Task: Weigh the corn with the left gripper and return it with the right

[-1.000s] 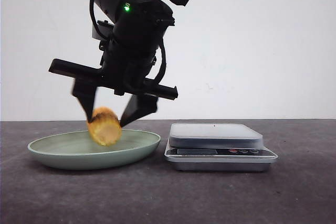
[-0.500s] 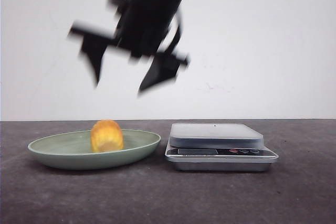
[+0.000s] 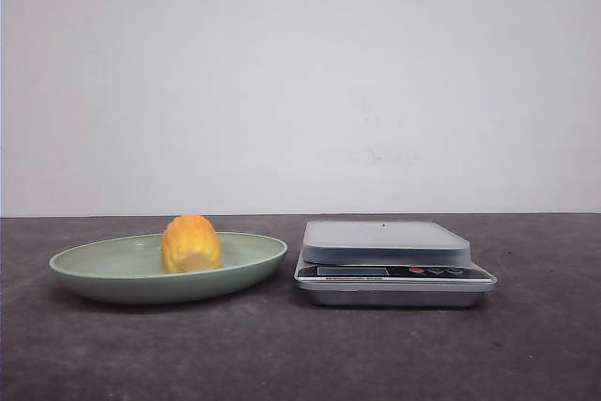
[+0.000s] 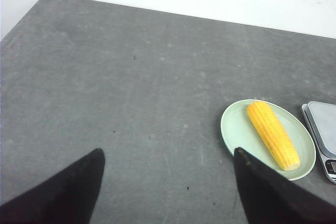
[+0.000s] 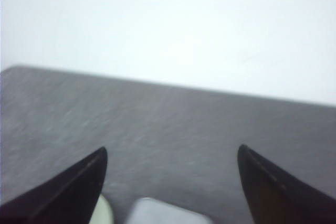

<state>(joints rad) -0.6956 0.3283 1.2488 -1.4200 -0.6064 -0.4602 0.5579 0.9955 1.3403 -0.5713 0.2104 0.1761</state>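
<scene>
A yellow-orange cob of corn (image 3: 191,243) with neat rows of kernels lies inside a shallow, pale green oval plate (image 3: 94,279) on a dark grey tabletop (image 3: 282,354). From the front only its rounded end shows, so it looks stubby. The left wrist camera, looking down from above, shows it to be a long, tapering cob (image 4: 273,134) stretched across the plate (image 4: 233,129). Just beside the plate, on the robot's right, sits a small silver kitchen scale (image 3: 390,260) with a flat, bare weighing platform and a dark display strip along its front.

Neither arm appears in the front view. The left gripper (image 4: 168,187) hangs high above the table, well apart from the plate, its two black wedge fingers spread wide with nothing between them. The right gripper (image 5: 170,184) is likewise spread wide and holds nothing. Its picture is blurred, but what seems to be the edge of the plate and the scale shows below it.

The corn looks firm and fairly light, stiff enough not to bend in a grip. Its round, waxy kernels would probably let it roll or slip between hard wedge fingers. The surest hold, I judge, is across the thick middle of the cob, fingers on opposite sides, so it neither tips nor rolls out.
</scene>
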